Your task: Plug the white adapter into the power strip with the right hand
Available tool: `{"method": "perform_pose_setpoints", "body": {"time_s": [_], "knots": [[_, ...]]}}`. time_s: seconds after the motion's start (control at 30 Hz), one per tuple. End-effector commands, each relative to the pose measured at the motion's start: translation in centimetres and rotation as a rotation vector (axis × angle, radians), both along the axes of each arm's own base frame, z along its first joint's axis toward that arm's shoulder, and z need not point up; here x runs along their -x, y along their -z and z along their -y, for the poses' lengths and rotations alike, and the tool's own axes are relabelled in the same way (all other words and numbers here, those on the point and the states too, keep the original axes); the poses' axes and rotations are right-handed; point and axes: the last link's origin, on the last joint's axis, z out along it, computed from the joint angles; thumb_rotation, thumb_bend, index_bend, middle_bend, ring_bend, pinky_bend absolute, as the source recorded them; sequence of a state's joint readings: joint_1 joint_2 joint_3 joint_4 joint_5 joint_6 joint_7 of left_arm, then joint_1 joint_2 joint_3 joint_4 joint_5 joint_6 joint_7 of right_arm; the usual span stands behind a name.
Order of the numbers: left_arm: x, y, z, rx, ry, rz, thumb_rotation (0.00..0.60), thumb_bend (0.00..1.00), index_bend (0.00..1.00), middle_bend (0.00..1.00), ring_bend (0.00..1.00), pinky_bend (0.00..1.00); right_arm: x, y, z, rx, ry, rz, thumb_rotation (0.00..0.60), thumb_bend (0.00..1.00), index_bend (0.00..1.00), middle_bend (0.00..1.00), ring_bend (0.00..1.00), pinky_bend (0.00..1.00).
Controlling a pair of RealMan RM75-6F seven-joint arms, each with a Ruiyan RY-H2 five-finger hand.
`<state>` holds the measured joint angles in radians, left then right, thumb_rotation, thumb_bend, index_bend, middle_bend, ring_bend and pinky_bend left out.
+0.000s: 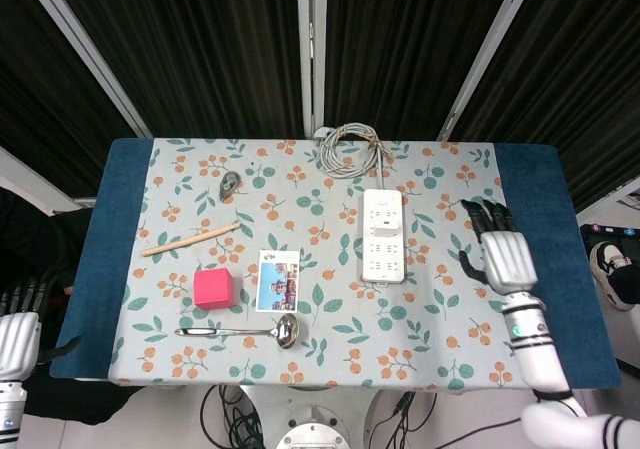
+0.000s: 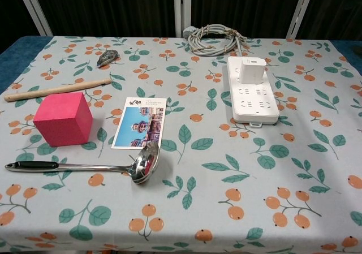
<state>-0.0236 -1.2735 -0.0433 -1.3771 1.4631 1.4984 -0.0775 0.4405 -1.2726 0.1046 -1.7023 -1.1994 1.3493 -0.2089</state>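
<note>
The white adapter [image 2: 252, 70] stands plugged into the far end of the white power strip [image 2: 251, 102], which lies at the right middle of the floral tablecloth; the head view shows the same adapter [image 1: 383, 216] and power strip [image 1: 383, 254]. My right hand [image 1: 500, 254] hovers to the right of the strip, well apart from it, fingers spread and holding nothing. The chest view does not show it. My left hand [image 1: 18, 341] is at the lower left, off the table; its fingers are hard to make out.
A coiled grey cable [image 1: 350, 149] lies behind the strip. To the left are a wooden stick [image 1: 190, 239], a pink cube [image 1: 213, 289], a postcard [image 1: 278, 280], a metal ladle [image 1: 240, 332] and a small grey object [image 1: 230, 182].
</note>
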Motion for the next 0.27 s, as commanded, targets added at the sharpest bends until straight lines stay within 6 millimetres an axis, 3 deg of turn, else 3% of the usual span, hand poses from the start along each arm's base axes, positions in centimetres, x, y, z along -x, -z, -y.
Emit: {"method": "perform_pose_setpoints", "body": {"time_s": [0.03,0.27], "knots": [[-0.3,-0.1,-0.2,-0.007,0.012,-0.005,0.600,0.06,0.06,0.00,0.00,0.00,2.5,-2.2,-4.6,0.023,0.012,0.000,0.600,0.36,0.00,0.03,0.00,0.00],[-0.9,0.1,-0.6,-0.001,0.018,-0.012,0.600,0.06,0.06,0.00,0.00,0.00,4.5,-3.5,-8.8,0.057,0.006,0.006,0.600,0.36,0.00,0.02,0.00,0.00]]}}
